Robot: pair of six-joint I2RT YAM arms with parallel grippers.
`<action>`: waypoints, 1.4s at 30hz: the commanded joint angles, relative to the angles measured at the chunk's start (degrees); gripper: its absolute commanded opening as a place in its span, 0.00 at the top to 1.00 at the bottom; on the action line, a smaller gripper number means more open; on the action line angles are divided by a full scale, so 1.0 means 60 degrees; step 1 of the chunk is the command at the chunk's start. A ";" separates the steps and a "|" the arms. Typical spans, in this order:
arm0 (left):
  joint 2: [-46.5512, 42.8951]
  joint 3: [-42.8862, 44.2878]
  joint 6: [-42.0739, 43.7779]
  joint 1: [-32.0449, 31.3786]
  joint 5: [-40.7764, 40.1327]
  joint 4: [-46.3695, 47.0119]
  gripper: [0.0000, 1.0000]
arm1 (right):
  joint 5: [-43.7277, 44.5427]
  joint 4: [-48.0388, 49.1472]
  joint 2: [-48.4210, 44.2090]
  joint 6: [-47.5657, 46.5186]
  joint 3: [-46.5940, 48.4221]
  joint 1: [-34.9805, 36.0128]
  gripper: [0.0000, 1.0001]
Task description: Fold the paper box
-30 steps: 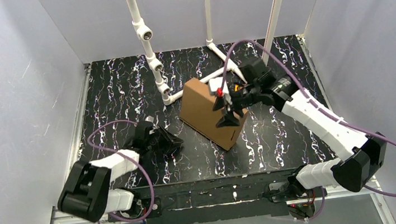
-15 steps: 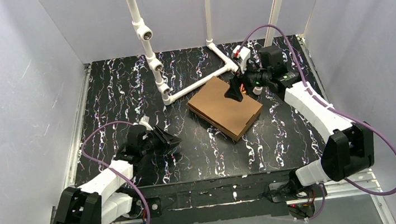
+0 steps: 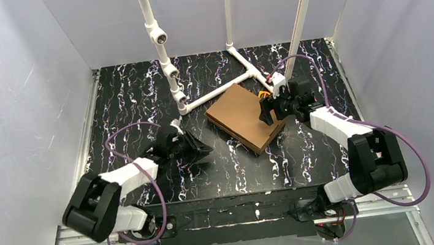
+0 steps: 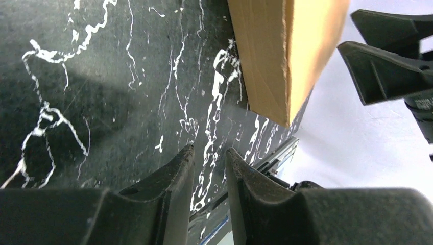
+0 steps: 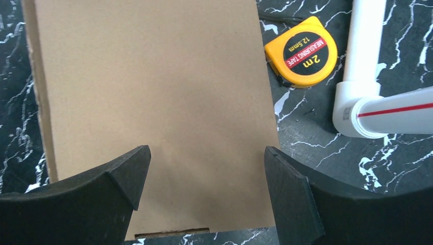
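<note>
The paper box [image 3: 243, 117] is a plain brown cardboard box that lies flat and closed on the black marbled table, near its middle. My right gripper [image 3: 267, 112] hovers over the box's right end, open wide, with nothing between its fingers. In the right wrist view the brown lid [image 5: 148, 87] fills the space beyond the right gripper [image 5: 207, 148]. My left gripper [image 3: 196, 151] hovers low over the table, left of the box and apart from it. Its jaws stand a narrow gap apart and are empty [image 4: 209, 148]. The box's near corner [image 4: 270, 51] shows ahead of it.
A yellow tape measure [image 5: 301, 51] lies just past the box's far right corner, beside a white PVC pipe frame [image 3: 214, 95]. A white pipe post with fittings [image 3: 163, 48] rises behind. White walls enclose the table on three sides.
The box was upright in my right gripper and now lies flat. The right gripper let go, opened wide and drew back to the box's right end. The left gripper shifted slightly rightward.
</note>
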 commanded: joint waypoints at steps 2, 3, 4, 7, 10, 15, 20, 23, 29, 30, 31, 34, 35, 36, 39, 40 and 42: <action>0.1551 0.1002 -0.0248 -0.0528 -0.0542 0.0510 0.73 | 0.1490 0.2167 0.0081 0.0474 -0.0282 0.0262 0.09; 0.1847 0.1176 -0.0278 -0.0602 -0.0557 0.0608 0.73 | 0.1658 0.2268 0.0145 0.0536 -0.0315 0.0297 0.09; 0.2111 0.1394 -0.0304 -0.0663 -0.0552 0.0718 0.74 | 0.1812 0.2387 0.0160 0.0568 -0.0363 0.0339 0.08; 0.2700 0.1673 -0.0392 -0.0762 -0.0507 0.0949 0.74 | 0.1933 0.2670 0.0150 0.0568 -0.0442 0.0436 0.06; 0.3033 0.1801 -0.0443 -0.0812 -0.0469 0.1110 0.74 | 0.1973 0.2741 0.0463 0.1062 -0.0326 0.0450 0.03; 0.3116 0.1882 -0.0480 -0.0847 -0.0406 0.1272 0.74 | 0.1463 0.3084 0.0901 0.2339 -0.0479 0.0436 0.03; 0.3127 0.1907 -0.0506 -0.0862 -0.0361 0.1372 0.74 | 0.2137 0.3777 0.0672 0.3342 -0.0961 0.0435 0.02; 0.3150 0.1872 -0.0534 -0.0875 -0.0335 0.1434 0.74 | 0.1794 0.3919 0.0627 0.3675 -0.1130 0.0297 0.02; 0.3360 0.1980 -0.0603 -0.0889 -0.0257 0.1643 0.74 | -0.0025 0.4326 0.0651 0.4448 -0.1463 0.0114 0.10; 0.3419 0.2030 -0.0610 -0.0891 -0.0282 0.1656 0.75 | -0.0255 0.4461 0.0613 0.4560 -0.1503 0.0113 0.12; 0.3490 0.2077 -0.0607 -0.0891 -0.0338 0.1652 0.76 | -0.0446 0.4558 0.0579 0.4616 -0.1531 0.0113 0.14; 0.3818 0.2293 -0.0641 -0.0891 -0.0508 0.1650 0.80 | -0.0824 0.4657 0.0464 0.4644 -0.1523 0.0127 0.20; 0.3985 0.2382 -0.0661 -0.0895 -0.0531 0.1653 0.81 | -0.0915 0.4656 0.0434 0.4621 -0.1516 0.0128 0.22; 0.4163 0.2471 -0.0689 -0.0892 -0.0536 0.1648 0.82 | -0.1003 0.4658 0.0405 0.4603 -0.1502 0.0128 0.23; 0.4693 0.2751 -0.0804 -0.0892 -0.0488 0.1649 0.85 | -0.1253 0.4651 0.0349 0.4572 -0.1419 0.0199 0.27; 0.4816 0.2806 -0.0816 -0.0895 -0.0479 0.1648 0.85 | -0.1335 0.4626 0.0337 0.4548 -0.1378 0.0245 0.28; 0.4958 0.2875 -0.0834 -0.0905 -0.0472 0.1647 0.85 | -0.1548 0.4503 0.0312 0.4449 -0.1264 0.0393 0.31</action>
